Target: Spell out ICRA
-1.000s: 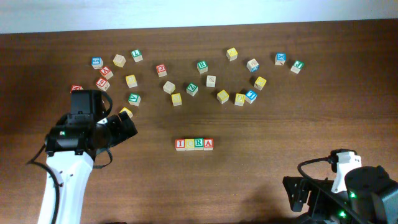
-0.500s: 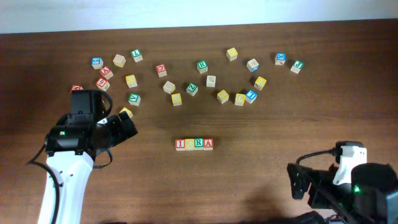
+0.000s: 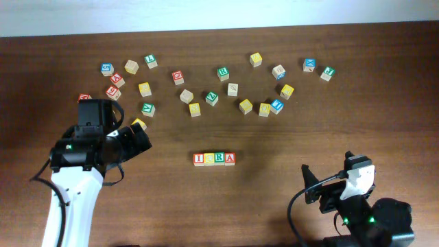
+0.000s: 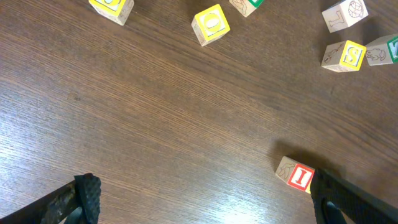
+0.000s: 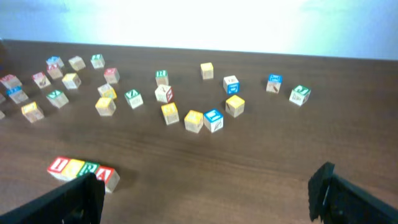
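Just below centre of the overhead frame, on the dark wooden counter (image 3: 288, 137): ICRA row (image 3: 214, 158), four blocks side by side and touching, reading I, C, R, A from left to right. Well apart from either pincer.

Across the upper band of the same frame: loose blocks (image 3: 233, 89), scattered singly from upper left to upper right, with yellow, blue, green and red faces, none touching the row.

At left of the overhead frame: left pincer (image 3: 139, 137), pointing right, released, nothing between the fingers. Just above its tip, a yellow block (image 3: 139, 123), partly hidden. Seen from the left wrist: fingers spread wide into the two lower corners, bare wood between them, and the I block (image 4: 297, 175) at lower right, its far edge hidden behind the right-hand finger.

At lower right of the overhead frame: right pincer (image 3: 310, 186), pointing up and slightly left, likewise released and empty. Seen from the right wrist: dark fingers in both lower corners, the ICRA row at lower left just above the left-hand finger, loose blocks strung across the upper half.
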Robot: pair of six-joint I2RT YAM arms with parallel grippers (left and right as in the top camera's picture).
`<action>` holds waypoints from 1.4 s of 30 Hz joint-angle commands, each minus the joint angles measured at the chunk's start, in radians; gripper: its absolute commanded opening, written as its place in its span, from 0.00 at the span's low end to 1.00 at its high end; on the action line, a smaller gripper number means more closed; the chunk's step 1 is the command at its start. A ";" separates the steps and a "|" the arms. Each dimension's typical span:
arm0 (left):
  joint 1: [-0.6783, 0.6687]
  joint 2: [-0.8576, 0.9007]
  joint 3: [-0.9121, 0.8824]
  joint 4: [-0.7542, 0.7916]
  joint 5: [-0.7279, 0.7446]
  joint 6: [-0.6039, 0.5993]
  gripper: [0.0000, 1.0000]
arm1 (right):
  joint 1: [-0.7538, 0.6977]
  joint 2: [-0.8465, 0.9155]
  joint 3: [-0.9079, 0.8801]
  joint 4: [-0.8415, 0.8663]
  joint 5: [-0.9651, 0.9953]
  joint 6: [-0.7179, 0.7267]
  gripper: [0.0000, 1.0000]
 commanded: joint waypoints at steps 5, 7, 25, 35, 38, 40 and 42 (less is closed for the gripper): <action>0.005 -0.013 0.015 0.000 -0.004 -0.005 0.99 | -0.011 -0.167 -0.236 0.249 -0.014 -0.042 0.98; 0.005 -0.013 0.015 0.000 -0.004 -0.005 0.99 | -0.026 -0.172 -0.271 0.301 -0.024 -0.041 0.98; 0.005 -0.013 0.015 0.000 -0.004 -0.005 0.99 | -0.043 -0.172 -0.522 0.705 0.007 -0.052 0.98; 0.005 -0.013 0.015 0.000 -0.004 -0.005 0.99 | -0.043 -0.172 -0.523 0.571 0.090 -0.036 0.98; 0.005 -0.013 0.015 0.000 -0.004 -0.005 0.99 | -0.043 -0.172 -0.523 0.564 0.155 0.043 0.98; 0.005 -0.013 0.015 0.000 -0.004 -0.005 0.99 | -0.043 -0.172 -0.523 0.562 0.164 0.050 0.98; 0.005 -0.013 0.015 0.000 -0.004 -0.005 0.99 | -0.040 -0.172 -0.523 0.562 0.159 0.039 0.98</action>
